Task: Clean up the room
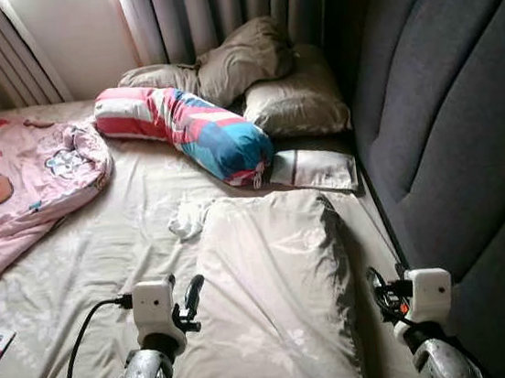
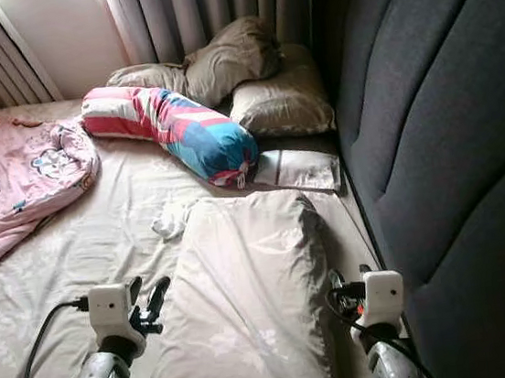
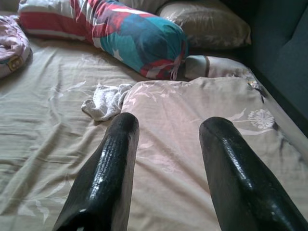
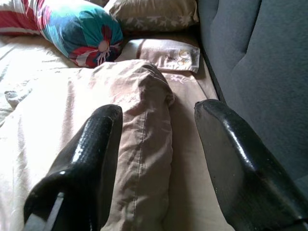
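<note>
Both grippers, left gripper (image 3: 166,159) and right gripper (image 4: 159,159), sit spread wide flanking my big pillow (image 1: 275,297); I'd worry soft fabric slips out, or drags the white rag (image 1: 185,221).

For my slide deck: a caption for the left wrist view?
Open left gripper poised over a beige pillow, white cloth and colourful bolster beyond.

Grey padded headboard (image 1: 463,99) runs along the bed's right side; grey curtains (image 1: 212,9) hang behind the bed; wall (image 1: 77,35) shows between curtain panels.
</note>
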`<state>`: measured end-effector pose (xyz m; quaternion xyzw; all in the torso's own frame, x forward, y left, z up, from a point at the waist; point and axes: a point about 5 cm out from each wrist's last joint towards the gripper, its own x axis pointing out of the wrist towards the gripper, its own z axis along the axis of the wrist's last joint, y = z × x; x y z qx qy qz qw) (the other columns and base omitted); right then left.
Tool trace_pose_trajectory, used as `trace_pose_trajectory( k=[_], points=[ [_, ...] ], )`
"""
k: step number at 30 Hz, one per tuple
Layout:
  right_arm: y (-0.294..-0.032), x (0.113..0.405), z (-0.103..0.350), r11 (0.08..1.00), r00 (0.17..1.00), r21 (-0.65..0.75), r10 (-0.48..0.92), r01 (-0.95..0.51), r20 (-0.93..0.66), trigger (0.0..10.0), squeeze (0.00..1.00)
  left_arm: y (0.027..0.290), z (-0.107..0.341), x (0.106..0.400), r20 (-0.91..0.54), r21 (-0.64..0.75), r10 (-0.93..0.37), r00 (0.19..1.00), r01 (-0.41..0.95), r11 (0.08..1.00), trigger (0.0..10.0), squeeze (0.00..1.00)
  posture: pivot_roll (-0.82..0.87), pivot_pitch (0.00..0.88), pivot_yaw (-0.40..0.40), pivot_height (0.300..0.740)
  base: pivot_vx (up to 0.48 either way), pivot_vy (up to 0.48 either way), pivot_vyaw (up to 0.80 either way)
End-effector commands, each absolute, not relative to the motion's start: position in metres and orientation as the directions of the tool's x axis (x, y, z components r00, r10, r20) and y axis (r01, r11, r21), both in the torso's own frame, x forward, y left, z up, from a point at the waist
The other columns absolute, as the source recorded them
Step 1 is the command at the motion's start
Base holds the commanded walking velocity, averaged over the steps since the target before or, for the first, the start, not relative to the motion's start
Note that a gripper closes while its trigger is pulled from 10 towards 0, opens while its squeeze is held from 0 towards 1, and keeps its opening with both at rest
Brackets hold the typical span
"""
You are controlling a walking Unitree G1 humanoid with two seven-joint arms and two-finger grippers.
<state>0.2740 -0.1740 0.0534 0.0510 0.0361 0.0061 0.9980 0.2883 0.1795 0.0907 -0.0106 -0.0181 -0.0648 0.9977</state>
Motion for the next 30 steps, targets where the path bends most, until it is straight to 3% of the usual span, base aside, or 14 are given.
trace_pose_trajectory(
  k=[1, 11, 30],
  points=[
    [-0.1732, 0.2699, 0.0511, 0.994, 0.996, 0.106, 0.014, -0.004, -0.089, 10.0, 0.00, 0.1830, 0.0813, 0.2822, -0.005, -0.035, -0.117, 0.993, 0.117, 0.993, 10.0, 0.00, -0.11, 0.163, 0.012, 0.680, 0.000, 0.000, 0.00],
    [-0.1699, 0.2680, 0.0485, 0.993, 0.995, 0.117, 0.025, -0.013, -0.098, 10.0, 0.00, 0.1865, 0.0811, 0.2830, -0.016, -0.041, -0.106, 0.994, 0.105, 0.994, 10.0, 0.00, -0.10, 0.181, 0.015, 0.646, 0.000, 0.000, 0.00],
    [-0.1696, 0.2687, 0.0451, 0.994, 0.991, 0.113, 0.020, -0.005, -0.130, 10.0, 0.00, 0.1812, 0.0818, 0.2866, -0.029, -0.032, -0.126, 0.992, 0.126, 0.992, 10.0, 0.00, -0.10, 0.191, 0.012, 0.646, 0.000, 0.084, 0.00]
  ],
)
